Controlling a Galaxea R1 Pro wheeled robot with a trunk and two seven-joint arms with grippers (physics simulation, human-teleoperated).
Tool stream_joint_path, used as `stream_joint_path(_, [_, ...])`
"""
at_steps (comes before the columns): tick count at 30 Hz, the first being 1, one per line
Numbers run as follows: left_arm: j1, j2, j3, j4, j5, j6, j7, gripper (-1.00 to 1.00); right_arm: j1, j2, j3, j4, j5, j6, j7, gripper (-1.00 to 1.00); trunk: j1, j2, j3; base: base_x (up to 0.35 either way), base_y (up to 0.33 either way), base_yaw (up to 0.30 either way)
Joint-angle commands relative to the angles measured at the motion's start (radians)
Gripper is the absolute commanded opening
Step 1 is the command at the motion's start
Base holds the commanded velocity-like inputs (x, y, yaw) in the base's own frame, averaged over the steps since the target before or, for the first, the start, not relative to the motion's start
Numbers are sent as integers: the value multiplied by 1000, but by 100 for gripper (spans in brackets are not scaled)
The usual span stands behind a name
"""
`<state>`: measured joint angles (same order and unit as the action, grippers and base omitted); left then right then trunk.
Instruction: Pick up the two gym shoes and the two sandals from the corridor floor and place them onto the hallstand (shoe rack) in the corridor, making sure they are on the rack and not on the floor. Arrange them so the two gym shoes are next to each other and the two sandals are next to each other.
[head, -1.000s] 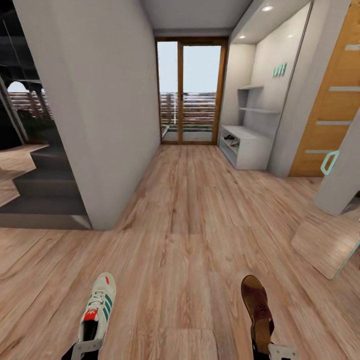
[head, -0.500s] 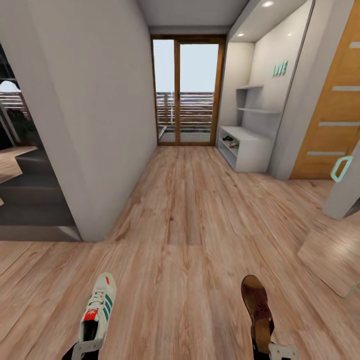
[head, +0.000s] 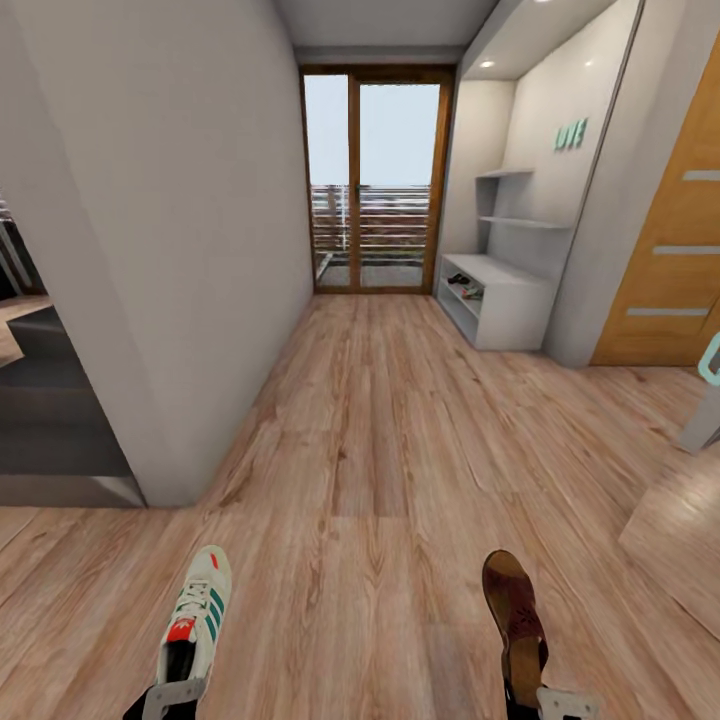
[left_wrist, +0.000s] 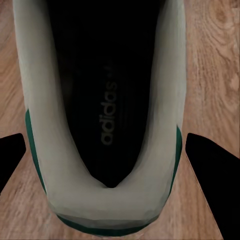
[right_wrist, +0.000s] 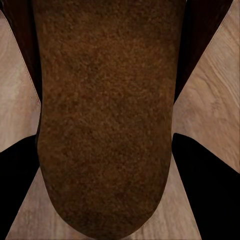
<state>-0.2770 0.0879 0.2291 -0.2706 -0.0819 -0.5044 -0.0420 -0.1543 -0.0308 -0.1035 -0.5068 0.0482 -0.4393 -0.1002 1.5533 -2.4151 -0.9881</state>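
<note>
My left gripper (head: 172, 695) is shut on the heel of a white gym shoe (head: 198, 615) with green stripes, held above the corridor floor (head: 370, 450). The left wrist view looks into the gym shoe's dark opening (left_wrist: 107, 100), with a black finger (left_wrist: 215, 170) on either side. A reddish-brown sandal (head: 515, 625) sits in my right gripper (head: 560, 703), which is shut on its heel. Its tan footbed (right_wrist: 107, 115) lies between the fingers (right_wrist: 207, 180). The pale grey hallstand (head: 510, 290) stands far ahead on the right under mint letters (head: 570, 135). Small shoe-like shapes (head: 463, 285) lie on its low shelf.
A grey wall corner (head: 170, 300) juts in on the left, with dark steps (head: 50, 430) beyond it. A glass balcony door (head: 375, 180) closes the corridor's far end. A wooden door (head: 670, 250) and a mint handle (head: 710, 360) are at the right.
The whole picture has shifted: the camera has moved forward along the corridor and the hallstand looks slightly nearer. Both grippers hold the shoe and the sandal as before.
</note>
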Motion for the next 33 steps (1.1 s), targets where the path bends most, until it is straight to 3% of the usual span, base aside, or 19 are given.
stream_joint_path(1, [-1,0,9,1,-9,-3,-4,-100,-1,0,-1,1,6,-2,-4,-100,0,0,-1,338,0,0])
stream_joint_path(21, [-1,0,10,1,-9,-3,-4,-100,-1,0,-1,0,5,-2,-4,-100,0,0,-1,338,0,-2])
stream_joint_path(33, [-1,0,10,1,-9,-3,-4,-100,-1,0,-1,1,5,-2,-4,-100,0,0,3,338,0,-130])
